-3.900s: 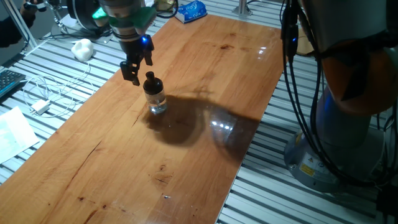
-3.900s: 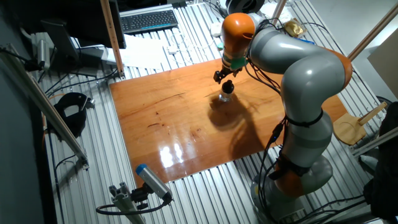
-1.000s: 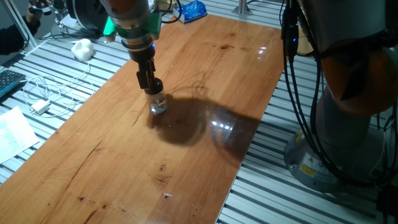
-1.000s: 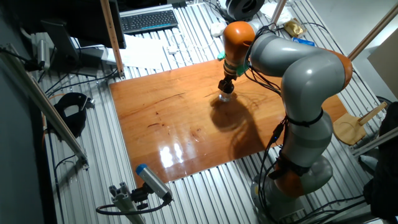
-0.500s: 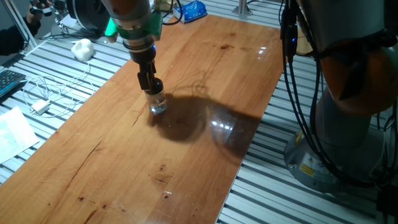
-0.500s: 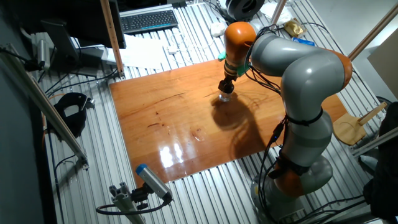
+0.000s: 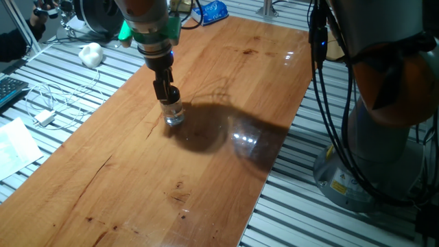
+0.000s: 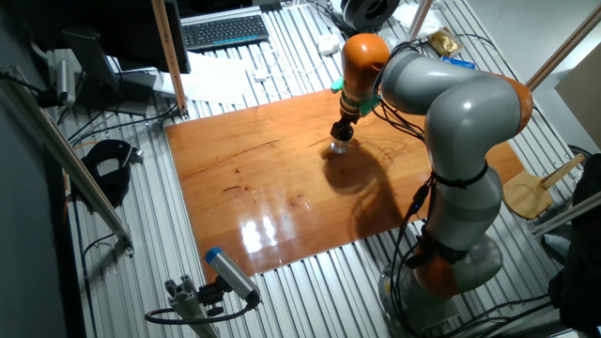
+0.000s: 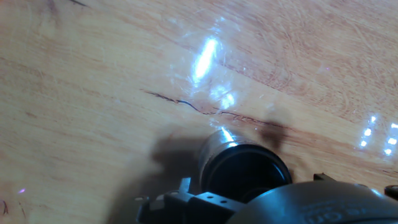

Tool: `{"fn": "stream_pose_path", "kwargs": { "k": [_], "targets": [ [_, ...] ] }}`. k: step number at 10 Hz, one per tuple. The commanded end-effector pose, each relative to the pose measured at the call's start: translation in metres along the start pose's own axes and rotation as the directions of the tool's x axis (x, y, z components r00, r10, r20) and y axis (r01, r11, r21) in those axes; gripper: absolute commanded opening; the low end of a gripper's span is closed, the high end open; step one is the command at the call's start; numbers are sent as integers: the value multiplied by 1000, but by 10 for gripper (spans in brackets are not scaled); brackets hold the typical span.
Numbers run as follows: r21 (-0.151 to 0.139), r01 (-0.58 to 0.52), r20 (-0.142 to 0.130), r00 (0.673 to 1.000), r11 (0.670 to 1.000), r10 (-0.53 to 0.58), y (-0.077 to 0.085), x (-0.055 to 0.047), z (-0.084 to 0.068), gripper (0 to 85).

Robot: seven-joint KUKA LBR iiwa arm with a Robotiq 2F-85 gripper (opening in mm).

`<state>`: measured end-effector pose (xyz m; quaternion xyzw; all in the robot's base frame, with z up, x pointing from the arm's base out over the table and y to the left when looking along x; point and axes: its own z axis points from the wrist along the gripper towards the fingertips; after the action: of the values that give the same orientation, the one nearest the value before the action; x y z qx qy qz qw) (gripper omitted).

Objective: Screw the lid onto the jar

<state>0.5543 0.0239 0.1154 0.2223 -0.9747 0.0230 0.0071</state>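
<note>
Bright overhead light throws white glare patches and a dark arm shadow on the glossy counter (image 7: 226, 82), while the hand view is soft, its near edge blurred.

The table (image 7: 226, 82) is warm orange-brown wood with darker grain lines and a few pale glints of reflected light; in the hand view (image 9: 93, 74) it looks paler, pinkish tan, with a thin dark crack in the grain. The jar (image 7: 174, 115) is clear glass, its base showing silvery highlights. The lid (image 7: 170, 94) is black, and the gripper (image 7: 163, 88) above it is black too, under a green ring with a small blue light. The arm (image 8: 451, 103) is grey with orange joints. Around the table the frame (image 7: 82, 82) is striped silver-grey slats. At the far left lie a white lump (image 7: 90, 53) and white cables (image 7: 48, 103); farther off, a blue packet (image 7: 211, 12).
</note>
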Motion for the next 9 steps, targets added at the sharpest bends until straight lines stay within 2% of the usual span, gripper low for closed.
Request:
{"fn": "stream_pose_path", "kwargs": {
  "k": [1,6,7,9],
  "targets": [
    [-1,0,-2,1000,1000,0,0,0,0,850],
    [-19,0,0,1000,1000,0,1,0,4,850],
    [-21,-2,1,1000,1000,2,1,0,5,680],
    [-23,-2,-1,1000,1000,2,2,0,5,680]
  ]
}}
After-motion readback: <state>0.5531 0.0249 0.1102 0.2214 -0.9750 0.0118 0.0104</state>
